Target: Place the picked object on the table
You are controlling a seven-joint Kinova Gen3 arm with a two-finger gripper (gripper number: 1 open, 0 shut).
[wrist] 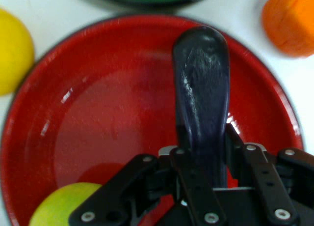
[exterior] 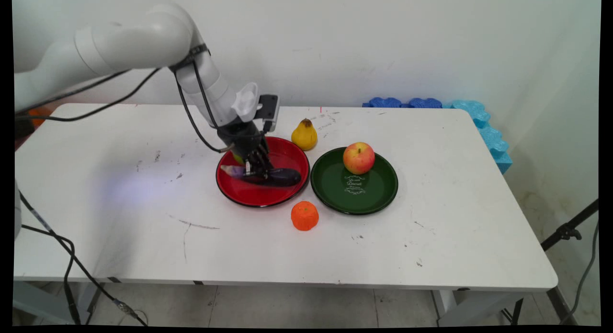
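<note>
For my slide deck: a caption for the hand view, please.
Gripper closed on a dark eggplant over a red plate.

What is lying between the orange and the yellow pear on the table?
In the main view, the red plate's right rim and the eggplant's tip lie between the orange and the pear.

White table (exterior: 119, 179) with red plate (exterior: 254, 196), green plate (exterior: 335, 191), pear (exterior: 304, 135), orange (exterior: 304, 215)

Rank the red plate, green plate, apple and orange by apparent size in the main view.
1-2. red plate and green plate: look about alike, so no ranking between them.
3-4. apple and orange: close in size; the orange is nearer the camera, so unsure.
</note>
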